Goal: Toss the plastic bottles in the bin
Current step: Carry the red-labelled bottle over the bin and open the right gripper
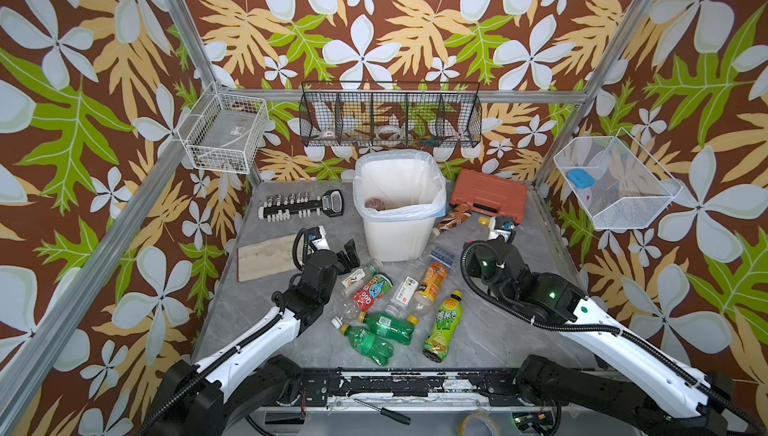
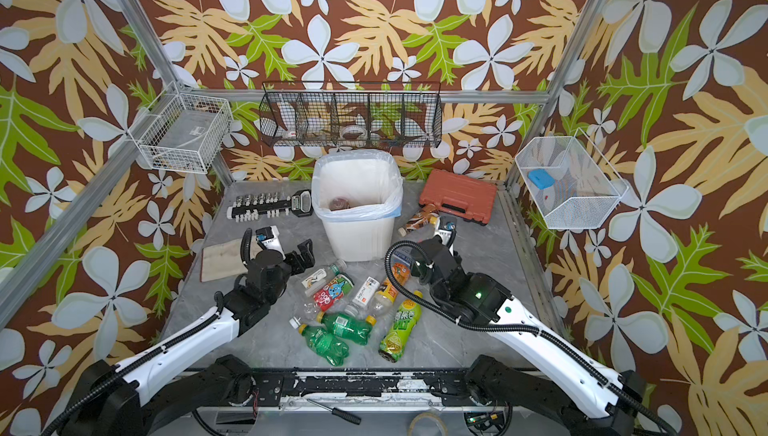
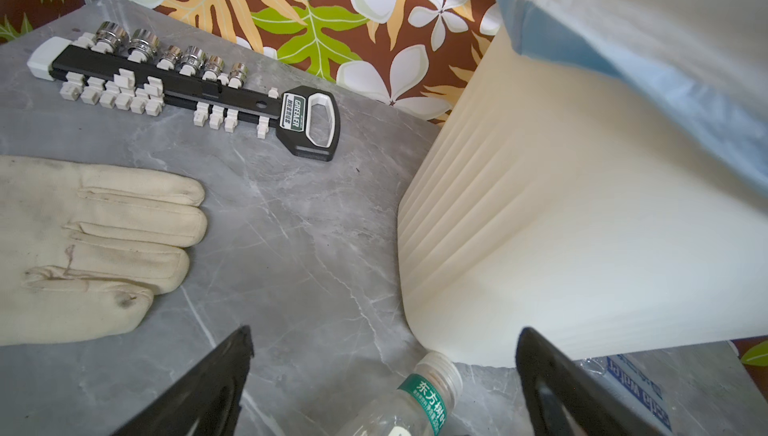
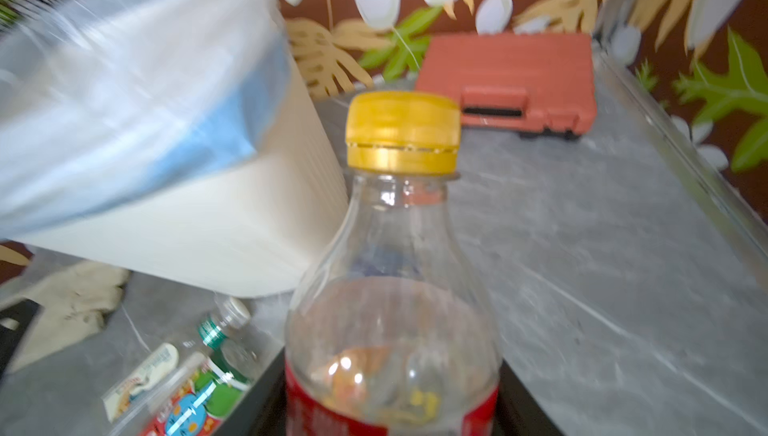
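**A:** What lies at the left of both top views?

**B:** A flat beige cloth glove (image 1: 266,257) on the grey marbled table (image 1: 245,305), with a black socket rail carrying chrome sockets (image 1: 299,205) above it. Right of the glove hovers the left gripper (image 1: 348,253), jaws spread wide. A clear bottle with a green neck band and white cap (image 3: 428,392) lies on the table just beside its fingers (image 3: 208,392), near the bin's foot.

**A:** And the bin?

**B:** The tall white plastic bin lined with a translucent bluish bag (image 1: 399,238) stands upright at upper centre. Something dark reddish lies at its bottom; I cannot tell what.

**A:** The other bottles?

**B:** The plastic bottles (image 1: 405,292) lie heaped at lower centre, below the bin: two crumpled green bottles (image 1: 388,326), a red-labelled bottle (image 1: 371,292), an orange-labelled bottle (image 1: 435,282) and a lime-labelled bottle (image 1: 442,332) farthest right. A brown-labelled bottle (image 1: 451,218) lies between bin and case.

**A:** The right arm?

**B:** Right of the bin, the right gripper (image 4: 392,375) is clamped on a clear plastic bottle with a yellow cap and red label (image 4: 395,288), its cap near the flat red-brown plastic case (image 1: 488,195) at upper right.
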